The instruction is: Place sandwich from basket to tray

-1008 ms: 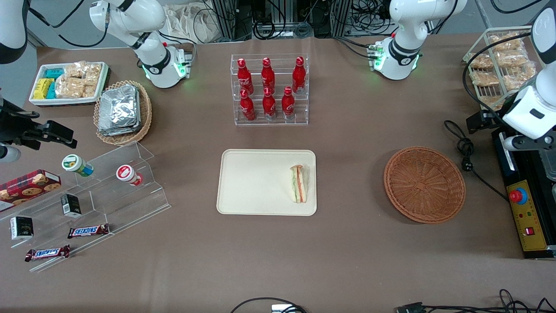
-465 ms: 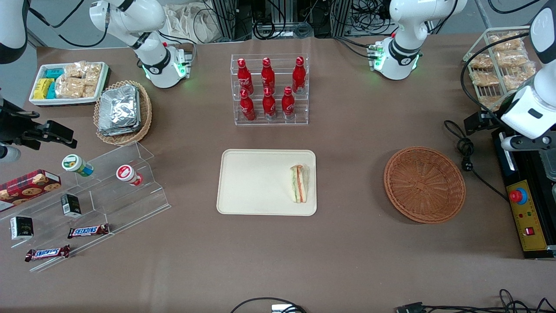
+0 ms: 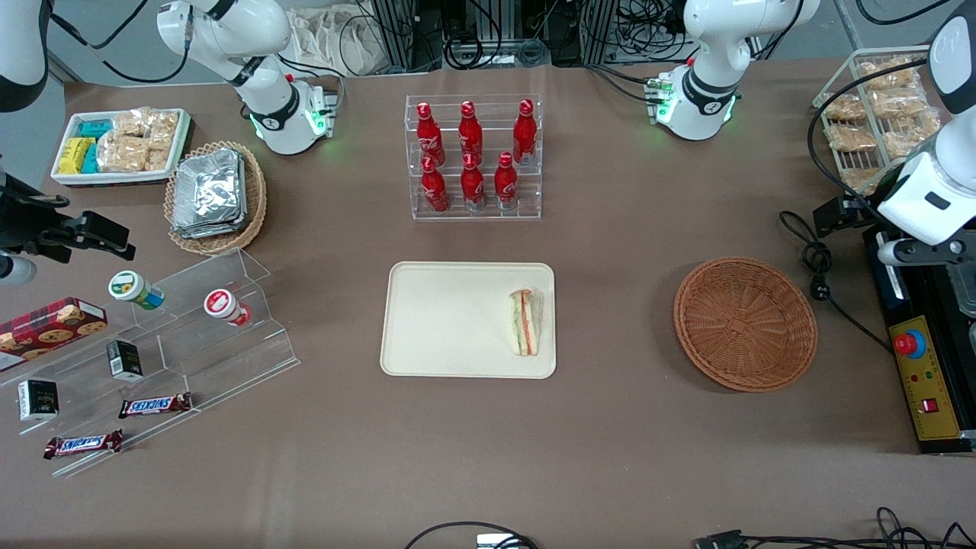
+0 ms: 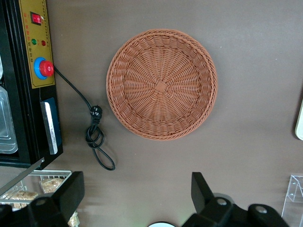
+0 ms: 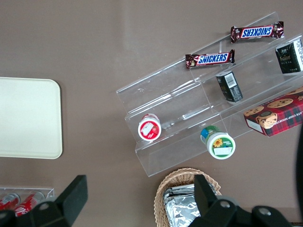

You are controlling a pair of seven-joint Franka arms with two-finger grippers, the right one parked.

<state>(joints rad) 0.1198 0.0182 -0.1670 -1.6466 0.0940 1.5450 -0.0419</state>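
White triangular sandwich (image 3: pixel 525 322) lies on cream rectangular tray (image 3: pixel 450 320) | round brown wicker basket (image 4: pixel 162 90) bare | gripper (image 4: pixel 137 198) high above table beside basket, jaws wide apart, holding nothing | soft, light, squashable: grip bread faces gently

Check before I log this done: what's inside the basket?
Nothing: the basket shows bare weave. The sandwich lies on the tray. The open gripper hovers above the table beside the basket.

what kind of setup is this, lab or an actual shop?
Likely a lab bench dressed as a snack counter: rack of red bottles, sandwich on tray, emergency-stop box. Open gripper hangs above the table near the empty basket.
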